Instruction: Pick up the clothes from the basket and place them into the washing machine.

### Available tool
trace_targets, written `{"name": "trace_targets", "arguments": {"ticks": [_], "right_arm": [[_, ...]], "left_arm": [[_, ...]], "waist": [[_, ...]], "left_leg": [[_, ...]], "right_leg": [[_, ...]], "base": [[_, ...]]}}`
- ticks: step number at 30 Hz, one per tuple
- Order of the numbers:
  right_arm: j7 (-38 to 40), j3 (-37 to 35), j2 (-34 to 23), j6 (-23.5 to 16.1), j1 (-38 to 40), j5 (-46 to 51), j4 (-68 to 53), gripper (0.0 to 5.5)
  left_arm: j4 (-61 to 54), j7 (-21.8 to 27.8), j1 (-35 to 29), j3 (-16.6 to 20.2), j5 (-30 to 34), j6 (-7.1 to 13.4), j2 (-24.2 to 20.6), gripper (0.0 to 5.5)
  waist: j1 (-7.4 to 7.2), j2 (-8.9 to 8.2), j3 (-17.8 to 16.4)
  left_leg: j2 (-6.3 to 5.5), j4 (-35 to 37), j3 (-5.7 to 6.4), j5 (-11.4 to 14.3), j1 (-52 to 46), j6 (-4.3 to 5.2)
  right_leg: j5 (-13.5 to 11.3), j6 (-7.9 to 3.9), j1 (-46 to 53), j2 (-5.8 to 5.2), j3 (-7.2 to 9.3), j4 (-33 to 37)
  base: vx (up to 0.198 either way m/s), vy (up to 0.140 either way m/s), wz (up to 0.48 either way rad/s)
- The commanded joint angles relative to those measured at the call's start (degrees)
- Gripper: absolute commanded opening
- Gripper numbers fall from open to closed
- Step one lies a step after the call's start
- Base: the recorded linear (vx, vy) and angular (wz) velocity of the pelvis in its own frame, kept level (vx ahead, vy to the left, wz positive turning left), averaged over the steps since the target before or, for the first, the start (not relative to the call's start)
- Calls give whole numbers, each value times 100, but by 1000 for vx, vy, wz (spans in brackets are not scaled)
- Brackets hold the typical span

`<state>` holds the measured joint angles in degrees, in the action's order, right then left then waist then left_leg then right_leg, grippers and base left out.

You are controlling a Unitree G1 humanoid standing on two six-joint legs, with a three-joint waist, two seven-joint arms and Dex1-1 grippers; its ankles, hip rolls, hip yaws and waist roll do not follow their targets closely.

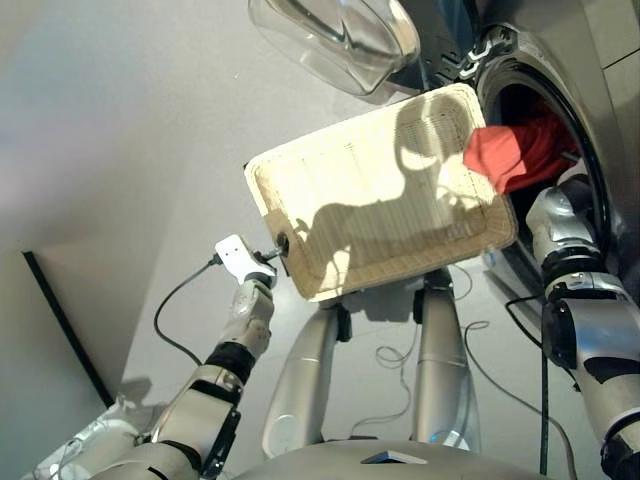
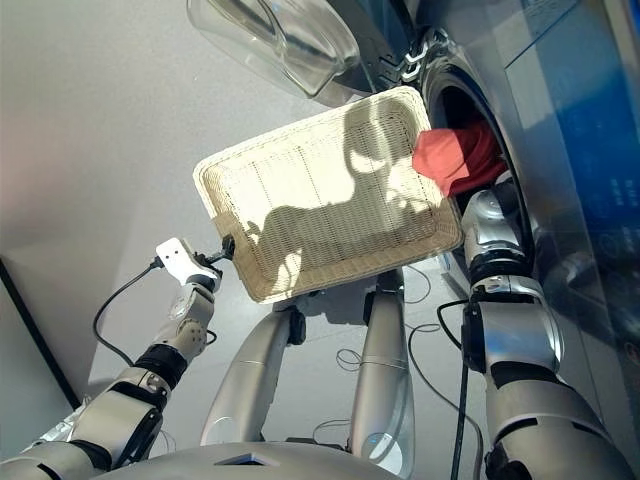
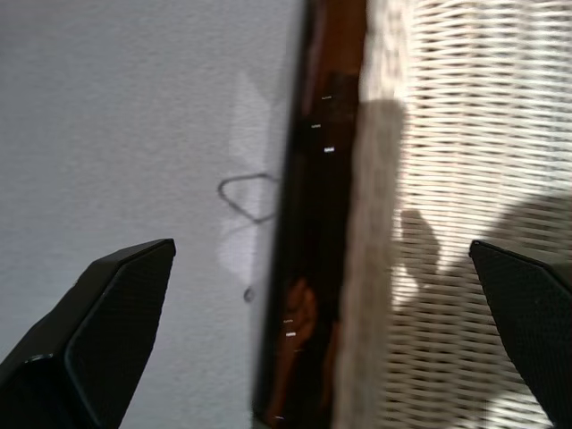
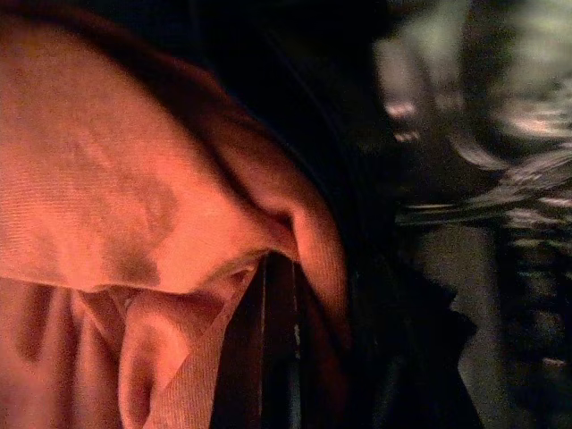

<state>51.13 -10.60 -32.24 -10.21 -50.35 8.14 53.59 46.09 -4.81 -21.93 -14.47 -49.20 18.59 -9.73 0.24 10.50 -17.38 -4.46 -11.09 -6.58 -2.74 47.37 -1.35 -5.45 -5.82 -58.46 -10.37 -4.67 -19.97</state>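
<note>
No brand or writing can be read. In the head views the red-orange garment [image 1: 508, 155] hangs at the washing machine [image 2: 560, 150] drum mouth, over the basket [image 1: 330, 170] corner, hiding the right gripper — whether it grips, I cannot tell. The left wrist view and both head views show the left gripper [image 3: 322, 344] — spread, straddling the basket rim.

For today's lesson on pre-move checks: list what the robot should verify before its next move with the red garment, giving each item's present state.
1. Porthole door swung open: ok.
2. Red garment at the washing machine drum hole: ok.
3. Garment fully inside the drum: not ok, part overhangs the basket rim.
4. Basket holds no other clothes: ok.
5. Left end effector open astride the basket rim: ok.
6. Right end effector's hold on the garment: cannot tell.
</note>
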Motion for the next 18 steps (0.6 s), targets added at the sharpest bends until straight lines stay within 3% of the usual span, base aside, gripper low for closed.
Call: {"name": "trace_targets", "arguments": {"ticks": [1,2,3,7,8,10,14,18], "right_arm": [[174,127,-911,-279,-281,70,-270,0],[21,231,-783,-337,-320,132,-339,129],[-269,336,-662,-444,-297,294,-319,550],[-1273,754,-256,-775,-182,1047,-279,550],[-1484,888,-4,-904,-172,1245,-252,550],[-1839,1049,284,-1036,-148,1504,-208,550],[-2781,1488,747,-1136,40,2033,-94,550],[-3182,1904,982,-1003,254,1877,141,550]], "left_arm": [[-62,-54,218,223,67,287,-58,550],[-67,-65,222,217,49,282,-56,550],[-50,-78,229,223,37,281,-54,550],[-85,-60,163,235,-65,200,-100,550],[-98,-32,170,196,-58,191,-102,550],[-110,-26,176,172,-26,181,-128,550],[-199,48,194,161,83,190,-208,550],[-17,184,132,237,45,129,-179,550]], "waist": [[-168,372,131],[-162,362,118],[-161,343,108],[-215,280,50],[-185,302,86],[-184,300,89],[-168,238,144],[-166,101,226]], "left_leg": [[214,-705,279,579,181,256],[222,-739,279,579,238,249],[230,-773,281,583,285,243],[257,-950,280,614,446,233],[270,-978,340,774,380,253],[264,-1021,343,791,379,253],[274,-1049,350,804,323,269],[279,-1006,358,791,203,278]], "right_leg": [[284,-151,63,124,150,-145],[269,-147,10,123,148,-183],[261,-141,-34,123,139,-212],[277,-104,-119,126,126,-338],[456,-132,-77,146,102,-427],[478,-114,-64,139,104,-471],[504,-98,56,129,171,-466],[472,-86,255,153,267,-371]], "base": [[0,0,0],[0,0,0],[0,0,0],[30,-8,-4],[126,-25,22],[65,-11,21],[0,0,0],[0,0,0]]}}
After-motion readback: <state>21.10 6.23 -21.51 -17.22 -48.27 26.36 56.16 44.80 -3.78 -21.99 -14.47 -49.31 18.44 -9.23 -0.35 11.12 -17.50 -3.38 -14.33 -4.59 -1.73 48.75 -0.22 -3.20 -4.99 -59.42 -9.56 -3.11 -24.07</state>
